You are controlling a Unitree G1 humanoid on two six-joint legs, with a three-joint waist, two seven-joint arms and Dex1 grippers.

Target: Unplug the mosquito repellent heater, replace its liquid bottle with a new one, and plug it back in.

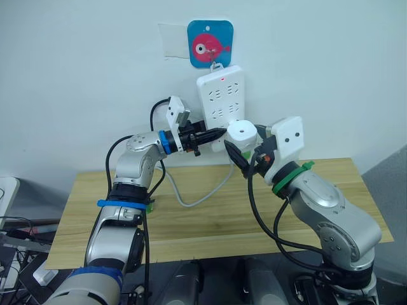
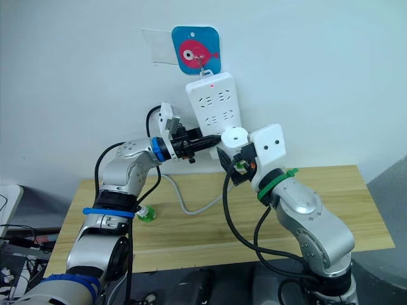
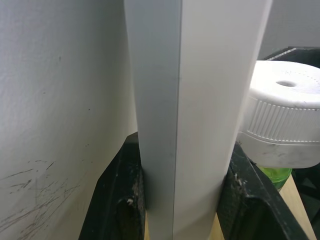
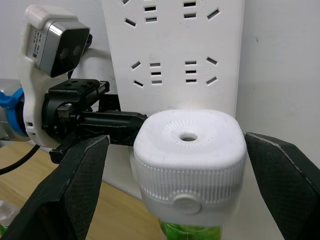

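Left jaws clamp the power strip [image 1: 219, 101] on the white wall [image 1: 76, 76]; right jaws gape around the heater [image 4: 189, 155].

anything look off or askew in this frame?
Nothing damaged or spilled. An oddity: a small white-capped bottle lies on the wooden table, apart from the heater. The power strip hangs tilted, steadied by the left gripper; the mosquito repellent heater sits between the right gripper's open fingers.

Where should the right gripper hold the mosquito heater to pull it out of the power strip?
Grip the heater on its two ribbed side walls, coming straight at its vented front; the right gripper already straddles it, open. The left gripper braces the power strip.
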